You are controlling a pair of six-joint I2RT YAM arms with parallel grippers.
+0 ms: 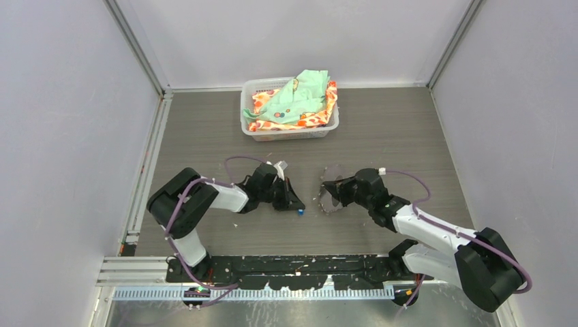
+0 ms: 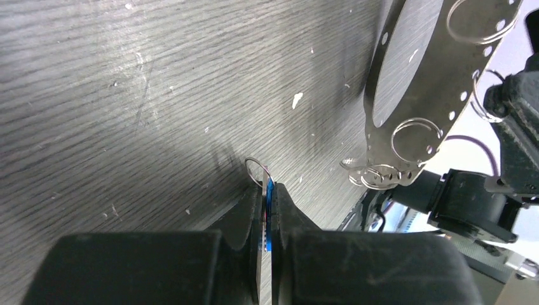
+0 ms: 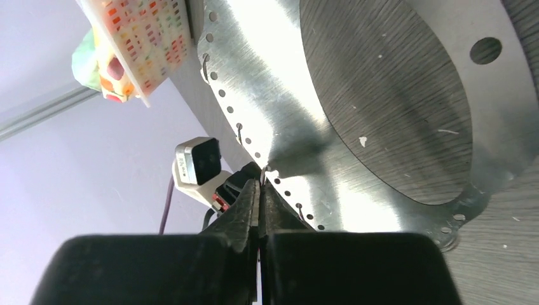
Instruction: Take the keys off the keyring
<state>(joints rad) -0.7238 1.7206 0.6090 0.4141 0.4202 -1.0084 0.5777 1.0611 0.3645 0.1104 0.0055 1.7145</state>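
Over the table (image 1: 204, 136), the keyring (image 3: 286, 95) is standing tilted, and the closed right gripper (image 3: 260, 184) is pinching a small loop on its holed rim. Beside it, apart, the left gripper (image 2: 267, 190) is clamping the keys (image 2: 269, 206) tightly.

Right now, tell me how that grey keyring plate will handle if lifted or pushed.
The keyring is probably stiff: held near its rim, it stands flat and shows no sag. Its thin polished metal looks slippery, so it may twist in a grip. The small loops on it would likely swing and snag.
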